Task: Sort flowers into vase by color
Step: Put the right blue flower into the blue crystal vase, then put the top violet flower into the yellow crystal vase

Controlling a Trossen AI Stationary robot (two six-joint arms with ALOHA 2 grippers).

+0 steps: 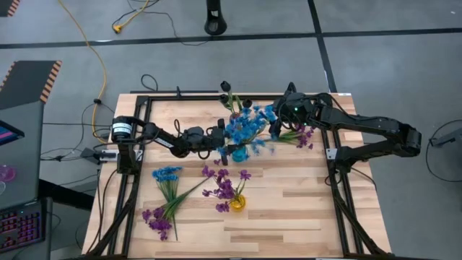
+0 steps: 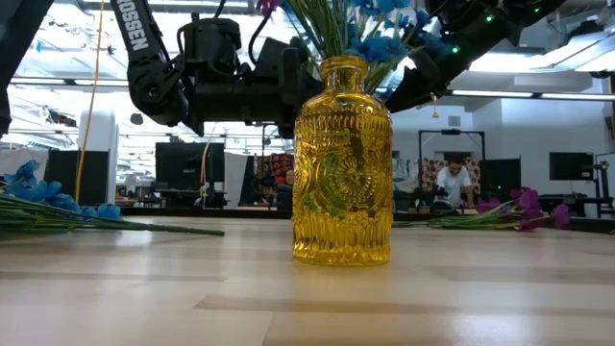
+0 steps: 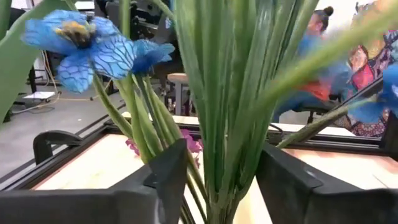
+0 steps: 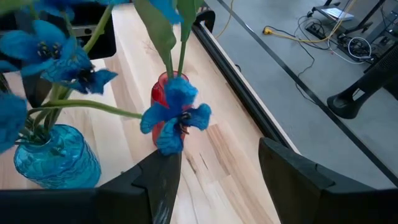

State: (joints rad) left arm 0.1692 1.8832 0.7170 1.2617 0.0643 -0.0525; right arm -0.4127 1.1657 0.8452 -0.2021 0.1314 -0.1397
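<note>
My left gripper (image 1: 225, 140) sits at the blue vase (image 1: 239, 152) near the table's (image 1: 289, 209) far edge, fingers (image 3: 171, 180) spread on either side of the green stems of the blue flowers (image 1: 245, 126) standing in it. My right gripper (image 1: 278, 124) hovers just beside the same bouquet, fingers (image 4: 163, 180) apart and empty. A yellow vase (image 1: 237, 202) holds purple flowers (image 1: 224, 186); more blue and purple sprigs (image 1: 164, 198) lie loose on the table.

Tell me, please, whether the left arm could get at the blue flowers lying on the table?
Probably yes: the blue flowers lie uncovered near the left gripper, whose fingers stand open around stems at the blue vase.
</note>
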